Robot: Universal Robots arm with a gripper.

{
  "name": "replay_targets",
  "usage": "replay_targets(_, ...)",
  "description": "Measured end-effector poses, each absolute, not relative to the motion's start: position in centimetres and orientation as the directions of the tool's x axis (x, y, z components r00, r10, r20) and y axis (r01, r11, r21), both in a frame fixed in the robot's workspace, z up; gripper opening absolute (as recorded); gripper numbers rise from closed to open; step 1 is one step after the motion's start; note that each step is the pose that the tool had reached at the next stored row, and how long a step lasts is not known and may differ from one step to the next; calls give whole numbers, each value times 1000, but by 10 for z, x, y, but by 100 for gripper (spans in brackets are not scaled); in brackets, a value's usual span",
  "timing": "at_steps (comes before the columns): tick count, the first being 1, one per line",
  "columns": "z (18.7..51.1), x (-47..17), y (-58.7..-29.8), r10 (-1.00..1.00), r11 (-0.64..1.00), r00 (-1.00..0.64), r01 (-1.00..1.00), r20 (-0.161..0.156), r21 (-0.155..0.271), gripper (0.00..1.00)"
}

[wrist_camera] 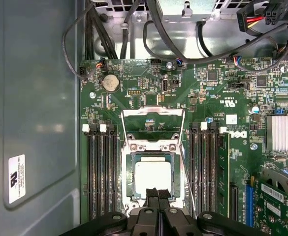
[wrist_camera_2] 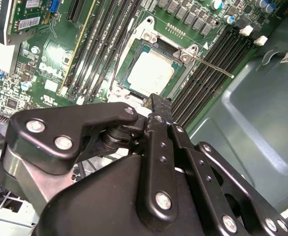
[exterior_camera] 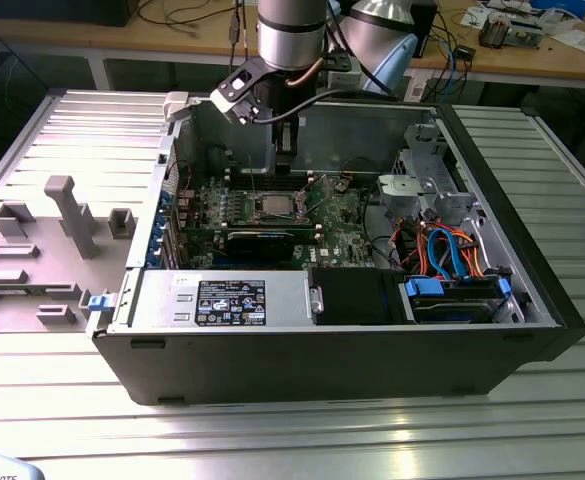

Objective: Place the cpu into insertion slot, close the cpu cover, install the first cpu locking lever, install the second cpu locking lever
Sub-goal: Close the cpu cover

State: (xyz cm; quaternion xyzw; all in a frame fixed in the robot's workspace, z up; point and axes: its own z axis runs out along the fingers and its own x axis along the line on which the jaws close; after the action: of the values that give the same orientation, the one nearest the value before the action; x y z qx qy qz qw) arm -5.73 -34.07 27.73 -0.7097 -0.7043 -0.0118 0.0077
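Note:
The cpu (wrist_camera: 152,178) lies flat in the insertion slot (wrist_camera: 129,173) on the green board, its silver top showing in both wrist views (wrist_camera_2: 151,73). The cpu cover (wrist_camera: 152,114) is flipped open beyond the socket's far side, its square window over bare board. A thin locking lever (wrist_camera_2: 213,66) sticks out free past the socket corner. My gripper (wrist_camera: 157,194) hangs just above the socket's near edge, fingers together and shut on nothing. In the exterior view the gripper (exterior_camera: 285,165) sits over the cpu (exterior_camera: 272,203) inside the open case.
Long memory slots (wrist_camera: 100,172) flank the socket on both sides. A black expansion card (exterior_camera: 262,240), a finned heat sink (wrist_camera: 284,132) and loose cables (wrist_camera: 183,44) lie nearby. The case wall (wrist_camera: 33,108) stands close. A grey fixture (exterior_camera: 72,215) is at the exterior view's left.

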Motion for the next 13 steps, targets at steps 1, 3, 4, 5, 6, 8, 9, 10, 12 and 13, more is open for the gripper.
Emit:
replay_targets(1, 277, -56, -341, 1000, -8, 8, 1000, 27, 6, 11)
replay_targets(3, 277, -52, -341, 1000, -8, 8, 1000, 28, 6, 11)
replay_targets(4, 277, -51, -341, 1000, -8, 8, 1000, 28, 6, 11)
replay_targets(5, 277, -51, -341, 1000, -8, 8, 1000, 28, 6, 11)
replay_targets(6, 277, -51, -341, 1000, -8, 8, 1000, 27, 6, 11)
replay_targets(8, 277, -51, -341, 1000, -8, 8, 1000, 27, 6, 11)
replay_targets(9, 277, -51, -341, 1000, -8, 8, 1000, 28, 6, 11)
replay_targets(10, 277, -51, -341, 1000, -8, 8, 1000, 28, 6, 11)
replay_targets(12, 277, -51, -341, 1000, -8, 8, 1000, 28, 6, 11)
replay_targets(13, 277, -51, -341, 1000, -8, 8, 1000, 27, 6, 11)
